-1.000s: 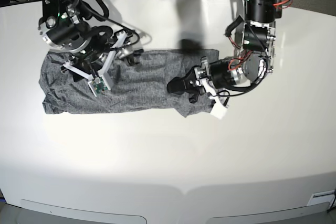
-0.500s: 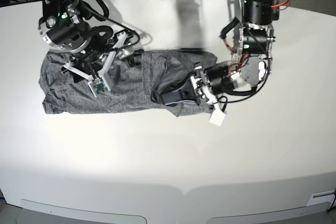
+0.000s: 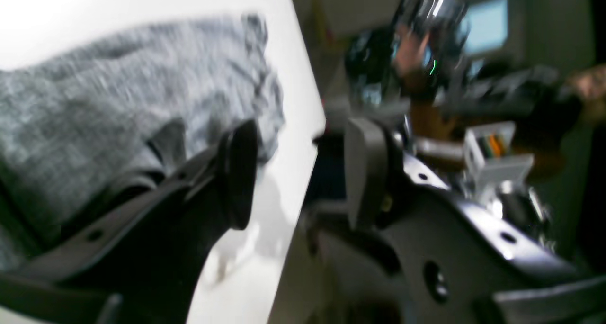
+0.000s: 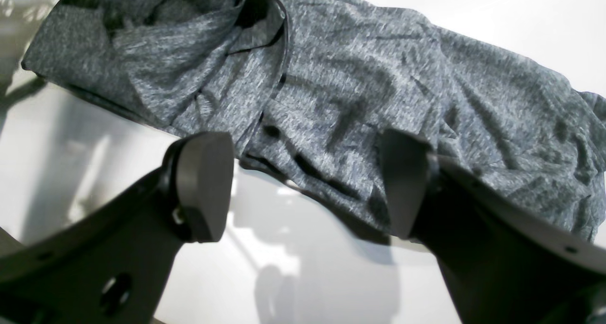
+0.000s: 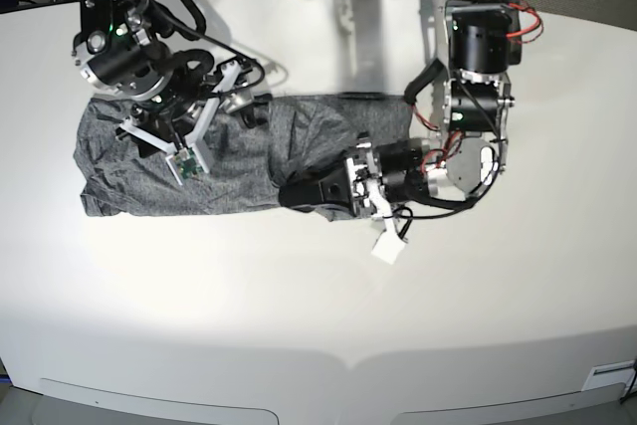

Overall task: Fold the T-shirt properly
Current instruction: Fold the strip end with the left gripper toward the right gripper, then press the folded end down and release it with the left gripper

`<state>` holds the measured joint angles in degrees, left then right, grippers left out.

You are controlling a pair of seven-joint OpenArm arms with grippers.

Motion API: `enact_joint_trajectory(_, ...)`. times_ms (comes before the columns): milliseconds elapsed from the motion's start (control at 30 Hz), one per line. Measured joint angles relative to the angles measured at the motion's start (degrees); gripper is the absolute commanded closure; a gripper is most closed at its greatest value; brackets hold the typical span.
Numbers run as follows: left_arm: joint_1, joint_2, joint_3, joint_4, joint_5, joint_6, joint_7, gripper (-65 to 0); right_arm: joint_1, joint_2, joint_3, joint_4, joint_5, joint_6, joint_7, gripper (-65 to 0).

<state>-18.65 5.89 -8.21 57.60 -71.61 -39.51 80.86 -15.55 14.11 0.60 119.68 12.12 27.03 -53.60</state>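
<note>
The T-shirt (image 5: pixel 199 161) is lying crumpled across the worktop (image 5: pixel 318 325), toward its far left corner. The right gripper (image 5: pixel 174 131) is hanging above the shirt's left half, and its wrist view shows the jaws spread wide with nothing between them. The left gripper (image 5: pixel 299 193) is held well above the shirt's right end; only its blurred wrist view is showing the jaws parted, one finger (image 3: pixel 236 172) in front of the grey cloth.

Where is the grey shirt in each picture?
Base: the T-shirt lies across the upper left of the white table.
Left wrist: blurred, upper left.
Right wrist: across the top.
Shared landmark: the white table under it.
</note>
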Motion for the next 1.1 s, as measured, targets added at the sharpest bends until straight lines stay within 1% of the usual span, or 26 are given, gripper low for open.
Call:
enact_joint_trajectory(167, -2.6, -0.5, 0.0, 1.6, 0.3, -0.1, -1.2, -29.1, 0.0, 0.0, 0.0, 0.0, 0.0, 0.0, 0.0, -47.0)
enact_joint_trajectory(200, -2.4, -0.3, 0.0, 1.7, 2.9, -0.1, -1.2, -29.1, 0.0, 0.0, 0.0, 0.0, 0.0, 0.0, 0.0, -47.0)
enact_joint_trajectory(267, -1.7, -0.3, 0.0, 1.6, 11.3, -0.1, -0.6, -29.1, 0.0, 0.0, 0.0, 0.0, 0.0, 0.0, 0.0, -47.0)
enact_joint_trajectory(300, -1.3, -0.3, 0.0, 1.6, 14.3, -0.1, -0.3, -29.1, 0.0, 0.0, 0.0, 0.0, 0.0, 0.0, 0.0, -47.0)
enact_joint_trajectory(367, -0.4, -0.5, 0.0, 1.6, 19.4, -0.1, -1.9, -29.1, 0.0, 0.0, 0.0, 0.0, 0.0, 0.0, 0.0, -47.0)
enact_joint_trajectory(400, -0.1, -0.5, 0.0, 1.5, 20.6, -0.1, -3.2, -29.1, 0.0, 0.0, 0.0, 0.0, 0.0, 0.0, 0.0, -47.0)
enact_joint_trajectory(467, 0.6, -0.5, 0.0, 1.6, 20.7, -0.1, -5.7, -29.1, 0.0, 0.0, 0.0, 0.0, 0.0, 0.0, 0.0, -47.0)
enact_joint_trajectory(667, 2.0, 0.0, 0.0, 1.6, 20.7, -0.1, -7.5, -29.1, 0.0, 0.0, 0.0, 0.0, 0.0, 0.0, 0.0, -47.0)
enact_joint_trajectory(800, 1.9, 2.4, 0.2, 1.6, 20.6, -0.1, -9.3, -29.1, 0.0, 0.0, 0.0, 0.0, 0.0, 0.0, 0.0, -47.0)
enact_joint_trajectory(833, 1.9, 2.6, 1.3, 1.6, 20.6, 0.0, -11.1, -29.1, 0.0, 0.0, 0.0, 0.0, 0.0, 0.0, 0.0, -47.0)
enact_joint_trajectory(967, 1.8, 2.2, 5.3, 1.6, 20.4, 0.0, -14.2, -29.1, 0.1, 0.0, 0.0, 0.0, 0.0, 0.0, 0.0, -47.0)
enact_joint_trajectory(1100, 1.7, 2.1, 10.5, 1.6, 20.4, 0.1, -13.8, -29.1, 0.1, -0.2, 0.0, 0.0, 0.0, 0.0, 0.2, -47.0)
